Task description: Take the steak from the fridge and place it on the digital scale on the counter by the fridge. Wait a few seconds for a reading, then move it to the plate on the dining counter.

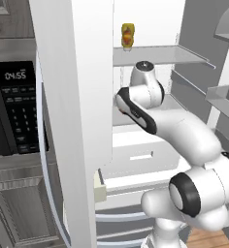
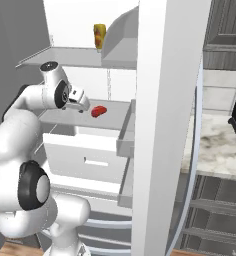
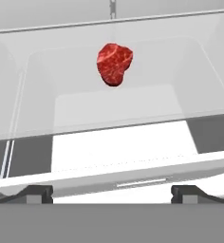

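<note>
Inside the open fridge (image 2: 85, 150), the steak (image 3: 114, 63) lies on a pale shelf (image 3: 133, 109), just ahead of my gripper (image 3: 112, 192), whose fingers are spread wide and empty. I judge I'm on the reach: next I advance over the steak, then close.

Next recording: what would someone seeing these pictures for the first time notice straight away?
The bright red steak lies alone on a pale shelf inside the open fridge, above a white drawer. The white arm reaches in toward it, its tool open just short of the meat and not touching it. A yellow-orange bottle stands on the shelf above, and the black microwave sits left of the fridge.
</note>
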Controlling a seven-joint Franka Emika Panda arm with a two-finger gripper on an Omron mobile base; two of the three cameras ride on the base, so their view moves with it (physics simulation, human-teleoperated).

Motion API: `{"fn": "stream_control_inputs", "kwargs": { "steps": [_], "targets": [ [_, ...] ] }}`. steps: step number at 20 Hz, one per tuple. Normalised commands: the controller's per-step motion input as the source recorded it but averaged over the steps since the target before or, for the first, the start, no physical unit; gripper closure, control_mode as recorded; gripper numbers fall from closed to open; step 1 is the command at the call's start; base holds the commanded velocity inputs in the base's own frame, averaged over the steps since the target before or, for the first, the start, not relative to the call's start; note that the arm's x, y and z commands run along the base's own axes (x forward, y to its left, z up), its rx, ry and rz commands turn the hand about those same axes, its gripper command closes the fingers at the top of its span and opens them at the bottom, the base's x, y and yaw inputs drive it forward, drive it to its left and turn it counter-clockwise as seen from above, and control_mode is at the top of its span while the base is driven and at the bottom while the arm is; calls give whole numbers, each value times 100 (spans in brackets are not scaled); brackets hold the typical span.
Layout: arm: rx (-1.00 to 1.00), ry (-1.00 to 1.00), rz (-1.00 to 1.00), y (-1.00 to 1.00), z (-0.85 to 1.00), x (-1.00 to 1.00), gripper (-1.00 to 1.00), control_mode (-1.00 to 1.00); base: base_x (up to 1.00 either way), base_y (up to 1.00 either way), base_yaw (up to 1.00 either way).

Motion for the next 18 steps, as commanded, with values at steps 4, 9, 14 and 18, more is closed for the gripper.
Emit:
{"fn": "stream_control_inputs", "kwargs": {
  "steps": [4, 9, 14, 18],
  "targets": [
    [-3, 3, -10, -1, -32, 28, -100, -100, 0, 0, 0],
    [0, 0, -7, -17, -17, 9, -100, -100, 0, 0, 0],
    [0, 0, -3, -41, -14, 29, -100, -100, 0, 0, 0],
    [0, 0, 1, -23, -21, 34, -100, -100, 0, 0, 0]
  ]
}}
